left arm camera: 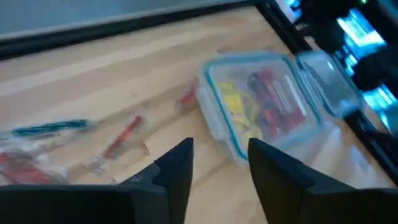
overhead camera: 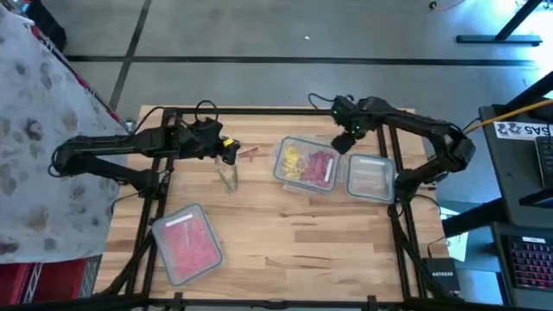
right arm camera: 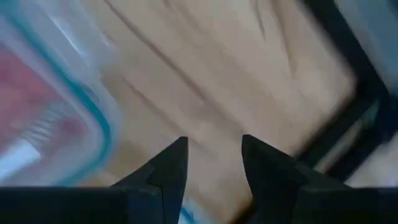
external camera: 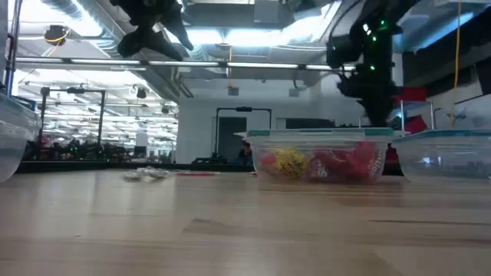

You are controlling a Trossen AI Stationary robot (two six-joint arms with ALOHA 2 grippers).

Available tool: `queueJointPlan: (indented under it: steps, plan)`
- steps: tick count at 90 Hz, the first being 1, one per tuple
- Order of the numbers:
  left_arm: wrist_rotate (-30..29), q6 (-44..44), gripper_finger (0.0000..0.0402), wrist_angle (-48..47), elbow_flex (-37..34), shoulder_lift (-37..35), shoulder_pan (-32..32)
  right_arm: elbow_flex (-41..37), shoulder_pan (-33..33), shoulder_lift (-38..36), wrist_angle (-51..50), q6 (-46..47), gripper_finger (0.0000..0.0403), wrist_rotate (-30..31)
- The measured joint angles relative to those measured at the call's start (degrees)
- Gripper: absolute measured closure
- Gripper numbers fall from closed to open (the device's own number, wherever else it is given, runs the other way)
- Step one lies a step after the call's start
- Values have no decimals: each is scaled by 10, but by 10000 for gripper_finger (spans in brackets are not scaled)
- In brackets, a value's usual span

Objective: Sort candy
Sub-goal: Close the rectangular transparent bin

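The candy, yellow and red pieces side by side, lies heaped in the middle box of clear plastic with a teal rim. The right hand hangs above the counter just beside that box's far right corner, released, its two fingers apart with bare wood between them and nothing in them. The left hand is raised over the counter to the left of the box, well apart from it, also released and empty; its wrist view looks past its spread fingers toward the box. A few loose wrappers lie on the wood just beside the left hand, between it and the box, red ones among them; their number cannot be told.

There are three boxes. The middle one holds the yellow and red candy. A second touches its right side and looks clear. The third sits near the front left, well apart from the others, with red filling showing through it.

Both arms reach in from the sides of the counter, elbows out and wrists turned toward the centre. In the low view both hands hang high above the wood.
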Motion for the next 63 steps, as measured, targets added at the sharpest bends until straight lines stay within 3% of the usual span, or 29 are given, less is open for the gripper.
queueJointPlan:
  steps: [10, 29, 63]
  plan:
    - [50, 17, 265, 0, 0, 13, 14, 0, -5, 0, 5, 21, 265, -60]
    - [134, 24, 265, 9, 0, 45, 28, 1, -4, 42, 9, 68, 265, -107]
    - [165, 99, 265, 44, 0, 55, 30, 1, 65, 89, 141, 175, 265, -130]
